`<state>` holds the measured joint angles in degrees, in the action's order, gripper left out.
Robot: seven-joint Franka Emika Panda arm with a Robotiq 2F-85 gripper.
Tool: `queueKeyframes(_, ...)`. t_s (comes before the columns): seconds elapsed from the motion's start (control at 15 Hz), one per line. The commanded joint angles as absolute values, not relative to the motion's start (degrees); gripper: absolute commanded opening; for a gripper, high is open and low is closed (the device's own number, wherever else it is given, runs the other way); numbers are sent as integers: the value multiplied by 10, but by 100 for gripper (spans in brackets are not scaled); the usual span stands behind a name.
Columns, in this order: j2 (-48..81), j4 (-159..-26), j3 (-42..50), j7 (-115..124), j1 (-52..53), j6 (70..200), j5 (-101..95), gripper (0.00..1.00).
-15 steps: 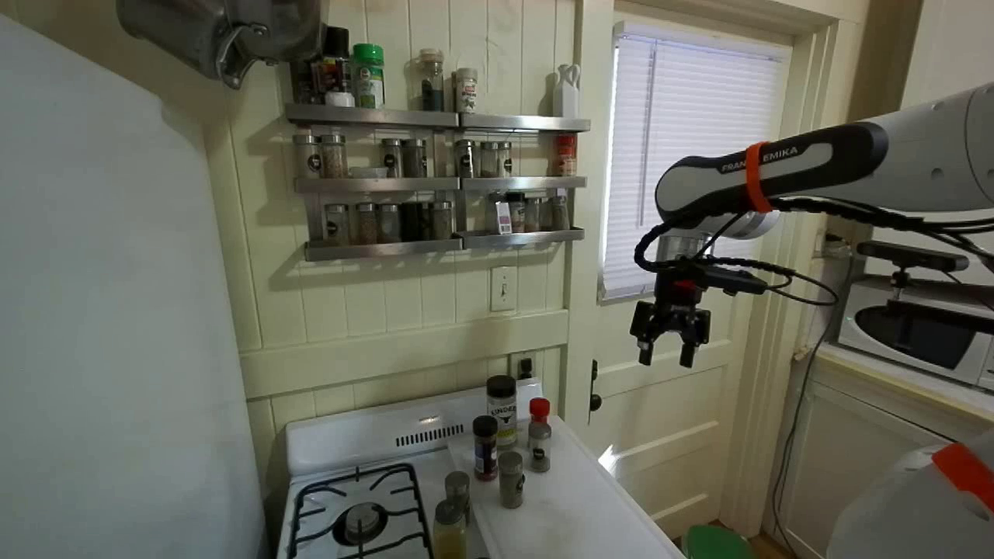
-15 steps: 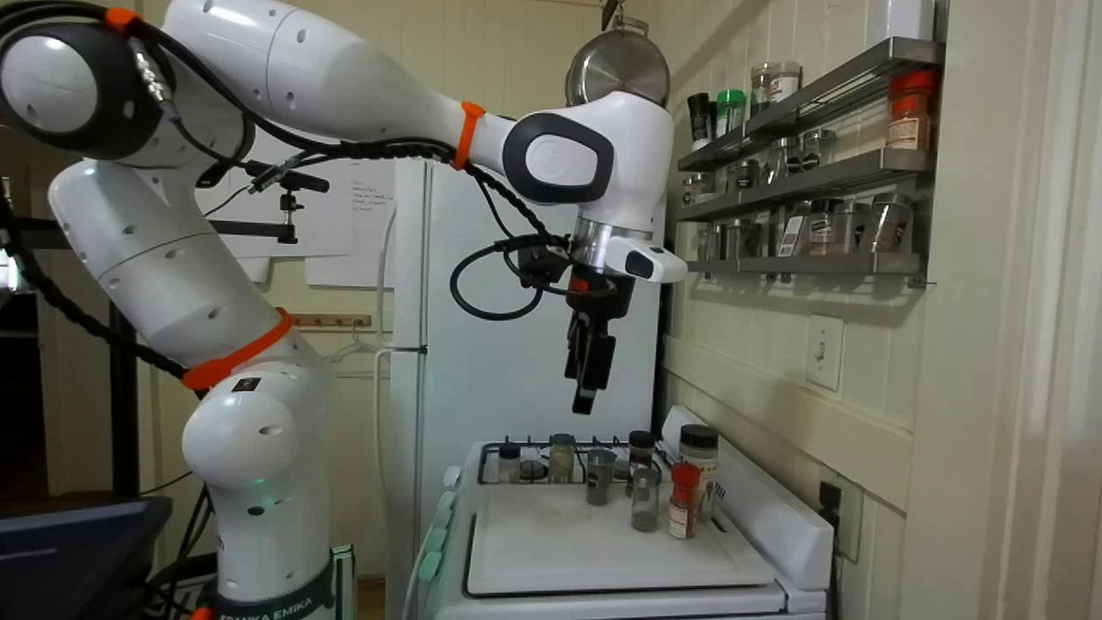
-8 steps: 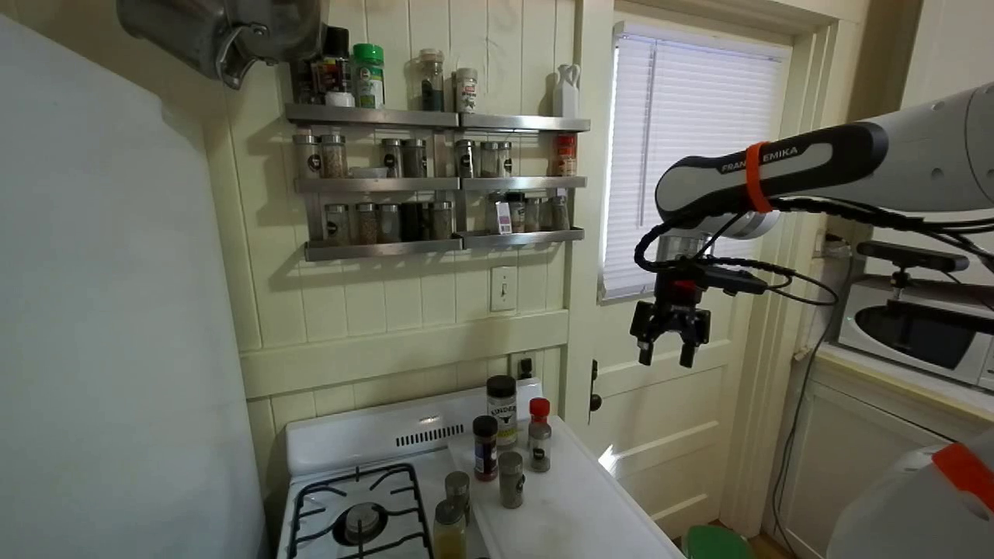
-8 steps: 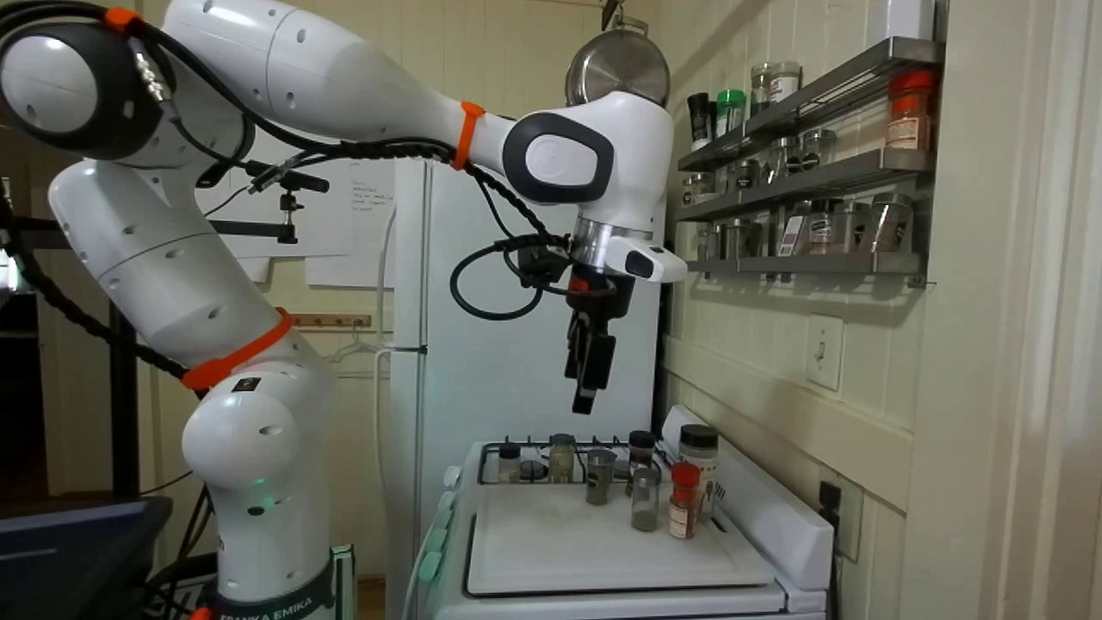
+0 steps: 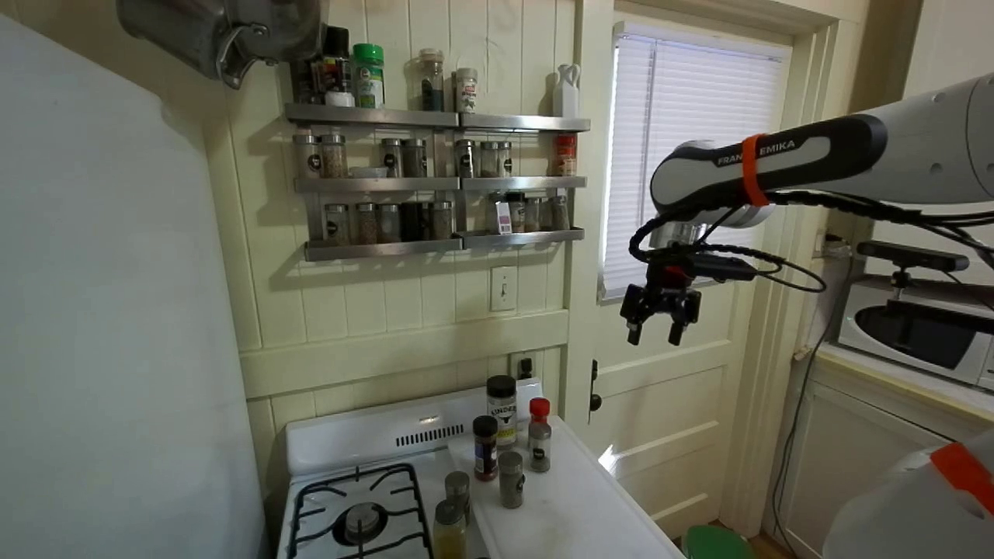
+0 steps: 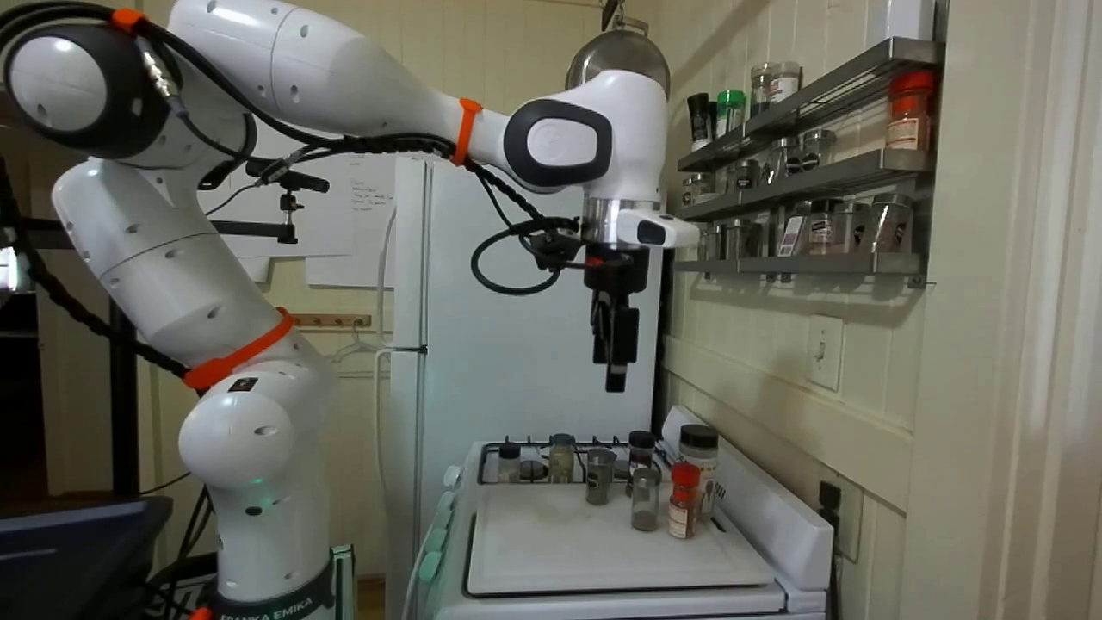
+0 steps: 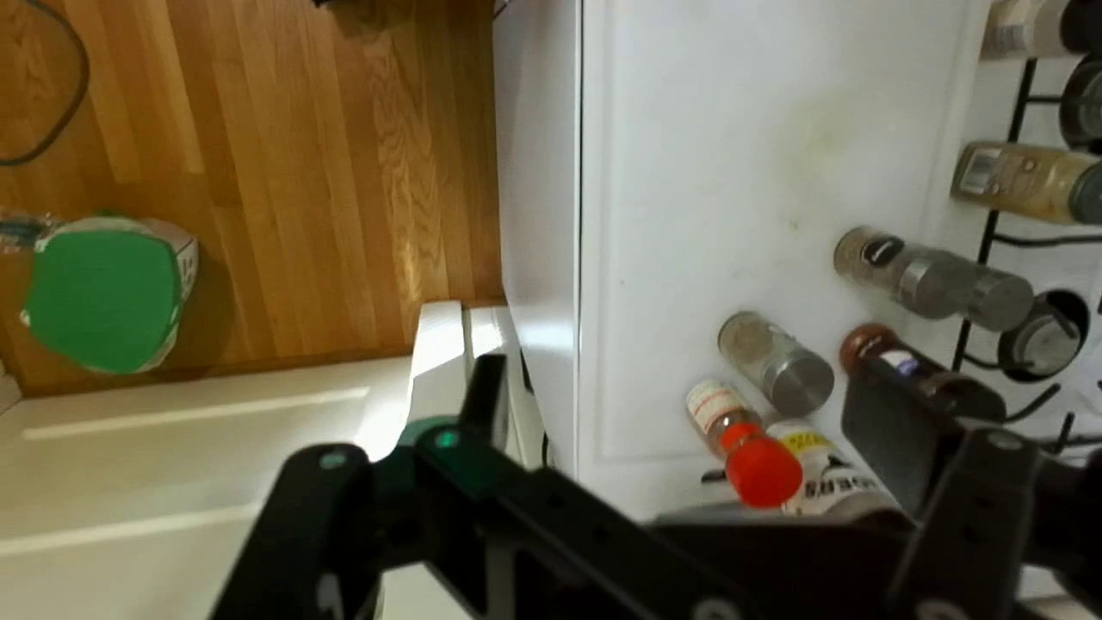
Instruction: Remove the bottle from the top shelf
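The gripper (image 5: 655, 335) hangs tips down in front of the door (image 5: 683, 396) in an exterior view, its fingers (image 7: 895, 430) standing wide apart — the wrist view shows the broad gap too. It is well apart from the wall rack (image 5: 384, 184), and in both exterior views its tips show lower than the bottom tier (image 5: 523, 238).

The top shelf (image 5: 525, 123) holds several containers; which of them is the task's bottle I cannot tell. From left to right stand a dark bottle (image 5: 336, 58) (a metal pot (image 5: 225, 35) shows near it in that view), a green-capped bottle (image 5: 370, 79), a pale-lidded jar (image 5: 432, 81) and a white-labelled shaker (image 5: 466, 92). A white container (image 5: 568, 95) stands at the far right end — directly above a red container (image 5: 566, 155) on the middle tier (image 5: 523, 182).

On the stove's flat white cover (image 6: 594, 551), a red-capped bottle (image 6: 683, 504) stands just beside a metal-lidded jar (image 6: 645, 501), with a larger black-lidded jar (image 6: 698, 448) behind it.
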<state>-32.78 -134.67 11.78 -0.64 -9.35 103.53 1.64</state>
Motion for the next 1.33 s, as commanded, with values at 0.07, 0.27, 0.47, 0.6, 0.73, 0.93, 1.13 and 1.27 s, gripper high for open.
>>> queueKeyframes(0.07,-335,-1284,91,29,-115,1080,-13,100)
queueKeyframes(0.27,-340,-1232,88,39,-119,1103,-14,100)
queueKeyframes(0.47,-343,-1175,81,41,-118,1119,-17,100)
queueKeyframes(0.6,-337,-1134,79,30,-112,1129,-19,100)
queueKeyframes(0.73,-328,-1091,77,7,-102,1136,-23,100)
queueKeyframes(0.93,-314,-1035,79,-59,-71,1142,-16,100)
queueKeyframes(1.13,-283,-962,76,-110,-33,1134,-3,100)
queueKeyframes(1.27,-245,-896,73,-118,-15,1137,4,100)
